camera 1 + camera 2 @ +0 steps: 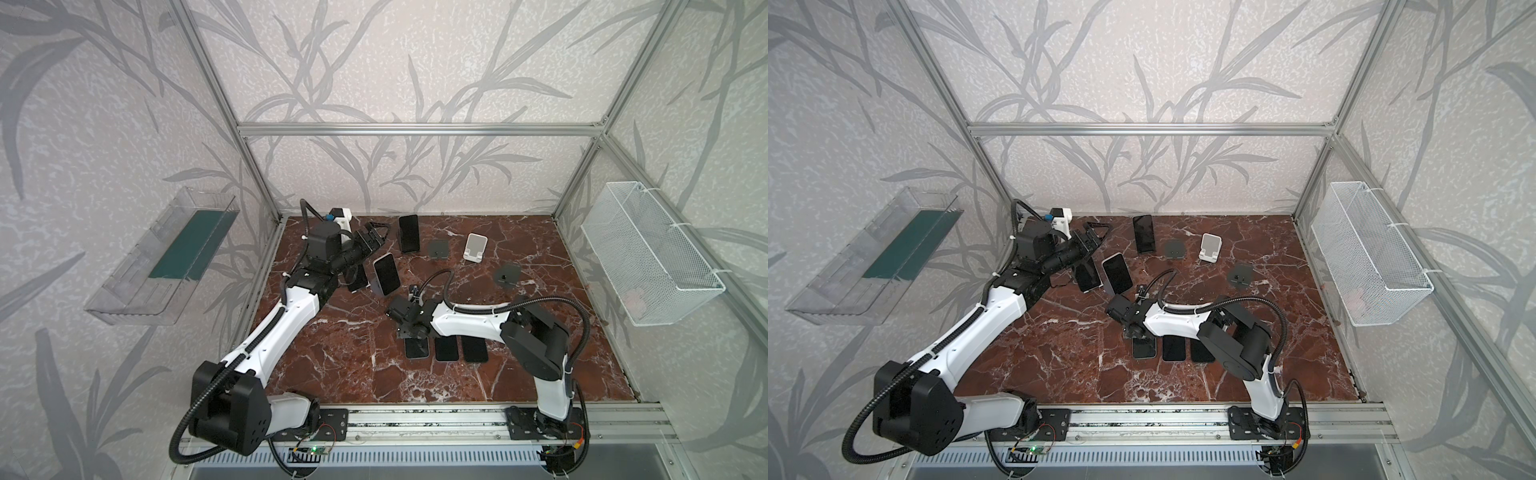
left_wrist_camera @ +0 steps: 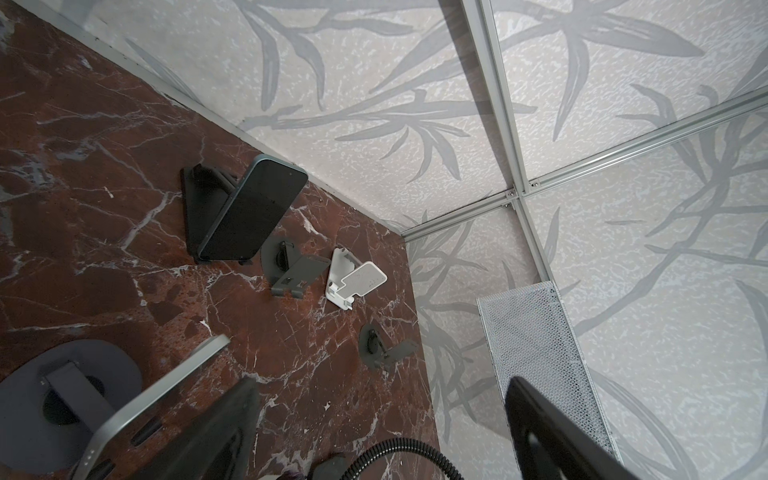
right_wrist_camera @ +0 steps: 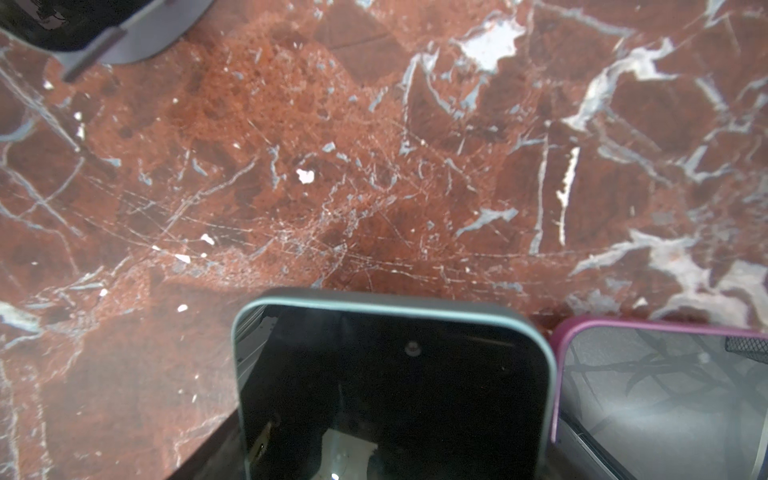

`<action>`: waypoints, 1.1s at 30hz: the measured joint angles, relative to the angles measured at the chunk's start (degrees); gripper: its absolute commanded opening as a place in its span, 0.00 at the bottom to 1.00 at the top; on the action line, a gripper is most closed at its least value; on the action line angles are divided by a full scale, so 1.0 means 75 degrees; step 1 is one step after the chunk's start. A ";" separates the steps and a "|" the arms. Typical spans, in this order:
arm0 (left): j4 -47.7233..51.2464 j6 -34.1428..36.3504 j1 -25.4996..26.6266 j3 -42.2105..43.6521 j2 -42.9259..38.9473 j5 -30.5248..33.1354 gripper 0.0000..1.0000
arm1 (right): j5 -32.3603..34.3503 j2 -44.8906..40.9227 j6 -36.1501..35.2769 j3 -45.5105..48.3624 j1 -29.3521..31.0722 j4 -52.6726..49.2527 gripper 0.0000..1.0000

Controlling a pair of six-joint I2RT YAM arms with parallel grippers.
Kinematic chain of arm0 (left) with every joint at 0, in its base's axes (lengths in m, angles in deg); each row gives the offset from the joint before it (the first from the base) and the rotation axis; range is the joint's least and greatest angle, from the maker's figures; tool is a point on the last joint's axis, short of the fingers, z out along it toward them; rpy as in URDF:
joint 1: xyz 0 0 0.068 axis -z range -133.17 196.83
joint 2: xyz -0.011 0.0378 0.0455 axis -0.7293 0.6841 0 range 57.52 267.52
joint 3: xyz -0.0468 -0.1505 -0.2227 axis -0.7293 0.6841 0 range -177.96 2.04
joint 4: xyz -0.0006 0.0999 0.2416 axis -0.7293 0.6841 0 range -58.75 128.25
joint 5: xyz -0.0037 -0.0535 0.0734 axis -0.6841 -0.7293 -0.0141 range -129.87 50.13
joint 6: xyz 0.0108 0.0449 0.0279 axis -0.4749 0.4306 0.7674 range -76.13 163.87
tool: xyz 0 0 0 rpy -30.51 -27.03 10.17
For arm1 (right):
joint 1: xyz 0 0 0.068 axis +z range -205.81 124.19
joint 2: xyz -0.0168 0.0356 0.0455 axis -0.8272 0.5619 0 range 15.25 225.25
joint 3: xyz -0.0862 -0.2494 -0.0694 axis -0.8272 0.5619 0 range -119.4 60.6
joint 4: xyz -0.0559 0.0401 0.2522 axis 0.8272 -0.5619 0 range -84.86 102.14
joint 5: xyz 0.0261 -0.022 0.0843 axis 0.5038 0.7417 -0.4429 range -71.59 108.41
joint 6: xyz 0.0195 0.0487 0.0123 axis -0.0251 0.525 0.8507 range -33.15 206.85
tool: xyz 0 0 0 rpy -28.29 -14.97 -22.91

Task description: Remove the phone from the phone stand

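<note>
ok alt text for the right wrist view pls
A dark-screened phone in a grey-green case lies face up on the red marble table, a purple-cased phone close beside it. Part of a grey stand shows at one corner.

Propped tilted on a dark stand (image 2: 195, 191) at far centre: black-screened phone (image 1: 409, 239). Left of it and nearer, silver-edged phone (image 1: 386, 274) leaning on a round grey stand (image 2: 29, 390), screen dark.

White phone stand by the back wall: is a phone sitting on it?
No, in the left wrist view the white phone stand is empty, with nothing resting against its back plate.
</note>
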 measured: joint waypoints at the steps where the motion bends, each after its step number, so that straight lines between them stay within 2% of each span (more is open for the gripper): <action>1: -0.0006 0.0003 0.0000 0.0000 0.0000 0.0000 0.93 | -0.0003 0.0000 0.0012 0.0000 0.0000 -0.0003 0.77; 17: 0.0082 0.0152 0.0006 0.0000 -0.0085 0.0117 0.92 | -0.0108 -0.0169 0.0047 0.0251 -0.0020 0.0210 0.79; 25: 0.0017 0.0085 0.0006 0.0000 -0.0087 -0.0017 0.92 | -0.0391 -0.0688 0.0096 0.0778 -0.0023 0.0137 0.82; 30: 0.0017 0.0090 0.0006 -0.0003 -0.0087 -0.0090 0.92 | -0.0495 -0.1081 -0.0294 0.0749 -0.0023 -0.0402 0.83; 33: 0.0020 0.0096 0.0006 -0.0003 -0.0096 -0.0090 0.92 | -0.0125 -0.1606 -0.0743 0.0525 -0.0023 -0.0848 0.84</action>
